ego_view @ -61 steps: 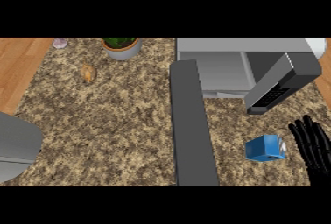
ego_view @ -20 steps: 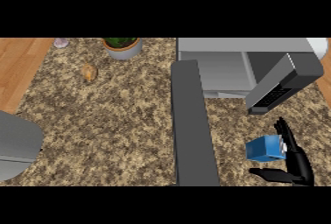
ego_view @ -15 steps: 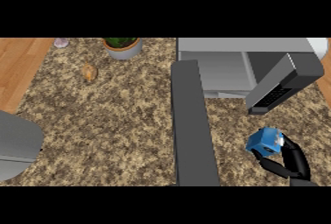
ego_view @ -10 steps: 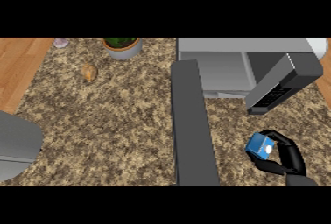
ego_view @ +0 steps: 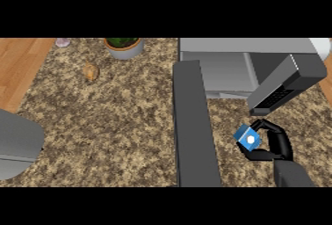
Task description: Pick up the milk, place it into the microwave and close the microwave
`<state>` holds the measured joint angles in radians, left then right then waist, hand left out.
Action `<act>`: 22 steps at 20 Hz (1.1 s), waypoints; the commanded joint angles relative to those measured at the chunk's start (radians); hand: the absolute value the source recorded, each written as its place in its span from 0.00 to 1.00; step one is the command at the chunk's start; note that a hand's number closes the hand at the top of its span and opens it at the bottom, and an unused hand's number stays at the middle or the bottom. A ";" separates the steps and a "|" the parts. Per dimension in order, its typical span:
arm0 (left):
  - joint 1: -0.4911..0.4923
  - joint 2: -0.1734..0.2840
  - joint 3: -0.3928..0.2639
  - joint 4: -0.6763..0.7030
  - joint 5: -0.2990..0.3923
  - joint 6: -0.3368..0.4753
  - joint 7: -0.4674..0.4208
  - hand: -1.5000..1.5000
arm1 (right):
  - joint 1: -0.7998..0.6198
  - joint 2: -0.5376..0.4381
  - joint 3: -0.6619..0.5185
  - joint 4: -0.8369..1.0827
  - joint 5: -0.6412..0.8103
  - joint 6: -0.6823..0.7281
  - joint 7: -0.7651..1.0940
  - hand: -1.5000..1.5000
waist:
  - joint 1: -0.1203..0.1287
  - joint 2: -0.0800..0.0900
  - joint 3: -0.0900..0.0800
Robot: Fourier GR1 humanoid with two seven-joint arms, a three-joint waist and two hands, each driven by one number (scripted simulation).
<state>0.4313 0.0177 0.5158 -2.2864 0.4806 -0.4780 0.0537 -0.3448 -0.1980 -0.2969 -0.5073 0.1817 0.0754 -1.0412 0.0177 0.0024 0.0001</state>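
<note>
Already the right hand has its fingers curled round the blue milk carton near the counter's right edge, below the open microwave; likely light, stiff-sided, best gripped across its flat faces.

- Speckled brown granite counter, wood floor along its left edge.
- Far left: potted plant, small pink thing, tan rounded item.
- Far right: open microwave.
</note>
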 commanded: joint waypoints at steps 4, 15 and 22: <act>0.021 -0.004 0.046 0.013 0.035 -0.032 -0.011 0.00 | -0.044 0.014 0.026 0.033 -0.011 0.085 -0.067 1.00 | -0.006 -0.002 0.000; -0.019 -0.017 0.033 0.041 -0.005 -0.012 0.010 0.00 | 0.029 0.174 0.150 -0.394 -0.025 -0.029 0.224 1.00 | -0.021 -0.006 -0.001; 0.046 0.027 0.097 0.055 0.095 -0.072 -0.020 0.00 | -0.106 0.194 0.168 -0.491 -0.010 -0.124 0.443 1.00 | -0.011 -0.006 -0.001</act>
<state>0.4587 0.0267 0.5719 -2.2473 0.5205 -0.5137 0.0373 -0.4001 -0.0319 -0.1477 -0.9153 0.1679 -0.0019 -0.7212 0.0050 -0.0026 -0.0004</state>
